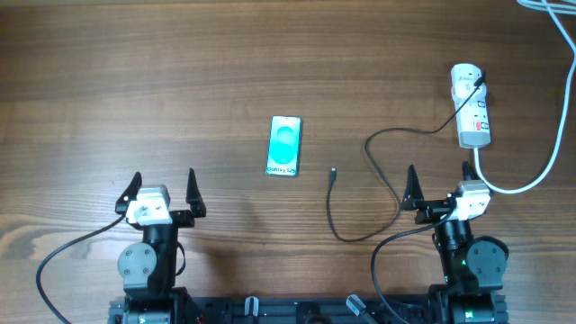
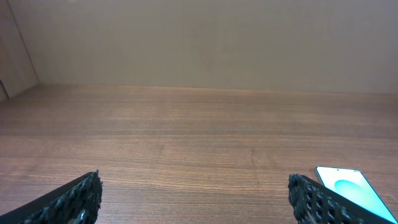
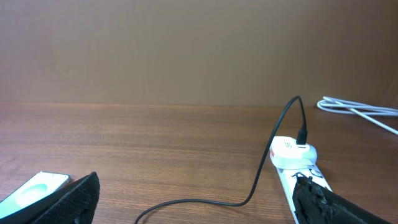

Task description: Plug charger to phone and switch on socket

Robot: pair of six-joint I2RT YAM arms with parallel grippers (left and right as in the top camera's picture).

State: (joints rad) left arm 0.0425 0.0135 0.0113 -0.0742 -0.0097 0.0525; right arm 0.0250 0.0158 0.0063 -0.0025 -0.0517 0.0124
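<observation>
The small rectangular smartphone with the bright cyan-teal screen (image 1: pixel 284 146) is lying flat near the middle of the brown wooden table (image 1: pixel 180 63), its white band pointing toward 6 o'clock in the overhead view. The white elongated power strip (image 1: pixel 471 108) is sitting well apart from it at 2 o'clock (near the table's right edge), its thick white cord (image 1: pixel 540 180) curving off toward 3 o'clock. The thin black charger cable (image 1: pixel 396 135) is running from its black plug, seated in the strip's far end, in a loose curve. Its small dark connector tip is resting at 4 o'clock of the phone, near but not touching. The left gripper (image 1: pixel 164 177) is hovering at 9 o'clock of the phone, fingers spread wide, holding nothing. The right gripper (image 1: pixel 439 173) is at 7 o'clock of the strip, likewise gaping and empty.
</observation>
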